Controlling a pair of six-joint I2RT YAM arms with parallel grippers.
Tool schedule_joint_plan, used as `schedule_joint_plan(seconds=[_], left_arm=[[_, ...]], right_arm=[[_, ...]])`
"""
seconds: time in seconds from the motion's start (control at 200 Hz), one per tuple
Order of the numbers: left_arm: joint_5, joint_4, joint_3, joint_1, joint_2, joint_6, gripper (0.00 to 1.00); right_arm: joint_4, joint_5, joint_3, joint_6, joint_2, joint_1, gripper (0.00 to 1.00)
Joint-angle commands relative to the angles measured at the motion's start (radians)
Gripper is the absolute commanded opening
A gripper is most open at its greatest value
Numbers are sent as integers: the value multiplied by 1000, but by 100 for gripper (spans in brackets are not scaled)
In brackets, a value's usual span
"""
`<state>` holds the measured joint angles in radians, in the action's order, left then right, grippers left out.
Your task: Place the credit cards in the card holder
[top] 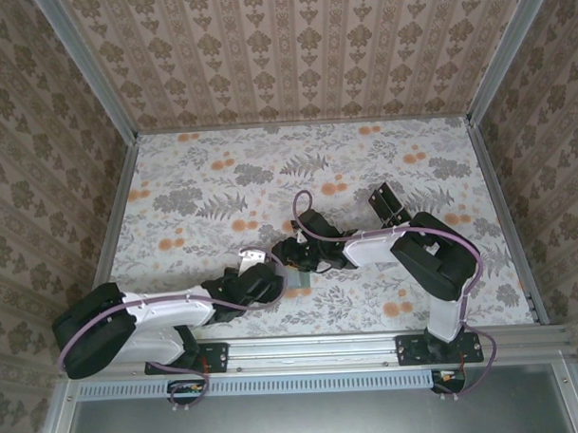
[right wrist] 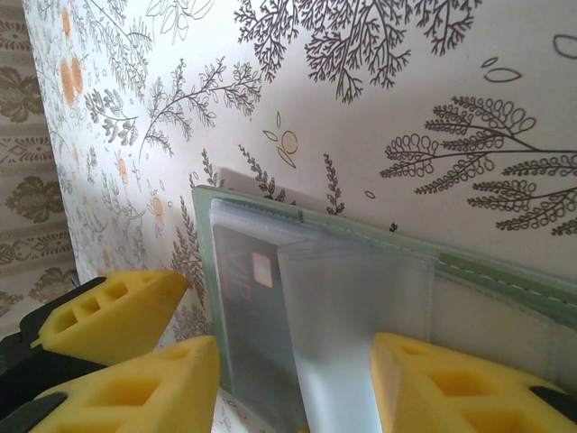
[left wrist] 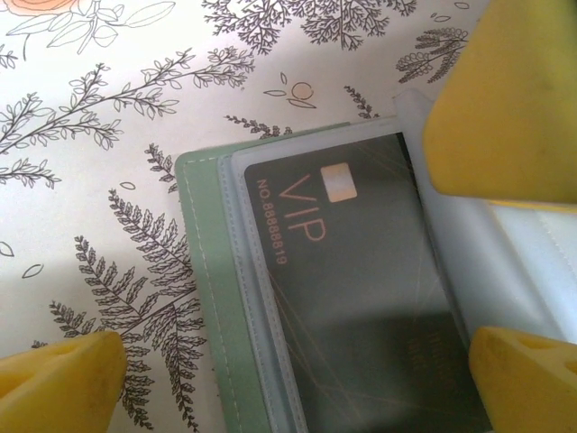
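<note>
Floral tabletop (top: 363, 166): left jaws wide over card holder (left wrist: 203, 298), right jaws half-apart astride its sleeve (right wrist: 352, 307).

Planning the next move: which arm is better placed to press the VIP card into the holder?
Left, probably: the open left fingers straddle the black card in the card holder; the right fingers flank the clear sleeve.

Open table (top: 269, 179) behind card holder (left wrist: 203, 298), fingers (left wrist: 505, 99) close alongside.

Bright, even light; shadowed credit card (left wrist: 361, 298)
</note>
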<state>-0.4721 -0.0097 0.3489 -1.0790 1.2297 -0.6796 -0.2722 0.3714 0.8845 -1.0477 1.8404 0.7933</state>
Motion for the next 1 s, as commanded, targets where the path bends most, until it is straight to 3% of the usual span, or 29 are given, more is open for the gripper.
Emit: schedule_joint_plan(seconds=[0.0,0.395,0.995], left_arm=[[-46,-39,12,-10,20,-40,100],[-51,-33,-10,-15,29,-72,100],[-58,-50,-6,-16,8,-66,100]], right_arm=[[25,0,-21,9,-62,-10,49],[106,-95,-83,71,-196,-19,51],[112,-57,-16,103,-91,17,50]])
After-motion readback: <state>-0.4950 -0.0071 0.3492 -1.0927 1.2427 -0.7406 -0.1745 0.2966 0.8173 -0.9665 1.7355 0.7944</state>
